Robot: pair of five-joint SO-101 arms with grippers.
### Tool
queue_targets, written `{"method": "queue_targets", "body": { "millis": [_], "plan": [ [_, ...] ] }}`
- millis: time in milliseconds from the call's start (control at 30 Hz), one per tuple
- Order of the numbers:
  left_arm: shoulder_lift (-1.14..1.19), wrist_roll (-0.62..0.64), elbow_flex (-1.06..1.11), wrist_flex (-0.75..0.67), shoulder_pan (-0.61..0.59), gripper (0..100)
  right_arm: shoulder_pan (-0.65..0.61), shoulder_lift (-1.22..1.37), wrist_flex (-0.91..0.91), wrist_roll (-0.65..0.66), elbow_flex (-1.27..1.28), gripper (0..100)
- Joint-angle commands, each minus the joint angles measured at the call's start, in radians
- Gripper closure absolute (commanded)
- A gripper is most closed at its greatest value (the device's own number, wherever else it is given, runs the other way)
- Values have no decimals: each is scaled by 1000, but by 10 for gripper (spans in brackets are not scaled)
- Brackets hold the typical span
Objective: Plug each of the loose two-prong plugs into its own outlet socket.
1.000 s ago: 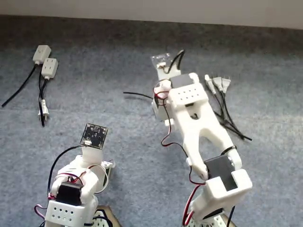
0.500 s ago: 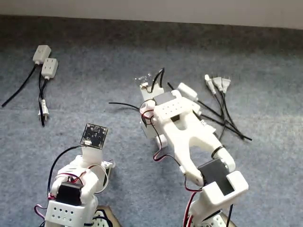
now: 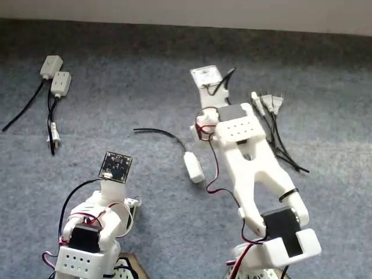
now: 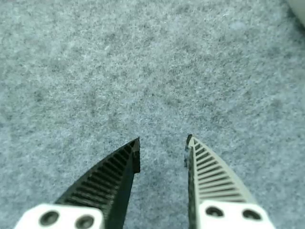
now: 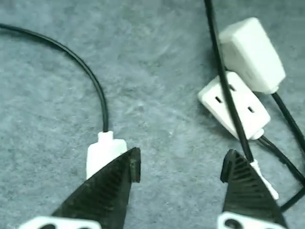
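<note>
1. The counter (image 3: 145, 70) carried a grey, felt-like covering throughout. A pale wall (image 3: 186, 9) ran along its far edge.
2. Two outlet sockets (image 3: 60, 83) lay far left. Three two-prong plugs (image 3: 272, 103) lay far right, beside the right arm (image 3: 250, 157).
3. A white connector (image 3: 193, 167) on a black cord lay mid-counter, just beside the right jaws, which stood wide and held nothing.
4. The left jaws were partly open, holding nothing, over bare covering.
5. It could not be determined whether the connector was a plug or a socket, as one jaw hid part of it in the right wrist view. Both arm bases were cut off at the near edge.

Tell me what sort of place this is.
Probably a robotics test bench: a grey felt mat, two white arms with exposed wiring, and corded plugs and sockets laid out.
</note>
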Motion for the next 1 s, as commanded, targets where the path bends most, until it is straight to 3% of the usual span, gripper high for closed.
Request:
{"method": "queue_targets", "body": {
  "millis": [0,133,767,967],
  "plan": [
    [-4,-3,16,5,10,835,42,-7,-68,-6,58,728],
    [-4,-3,16,5,10,835,4,28,-128,-5,142,728],
    [-4,-3,16,5,10,835,-285,35,-79,-5,147,728],
    [-4,-3,16,5,10,835,-182,27,-39,-5,108,728]
  ]
}}
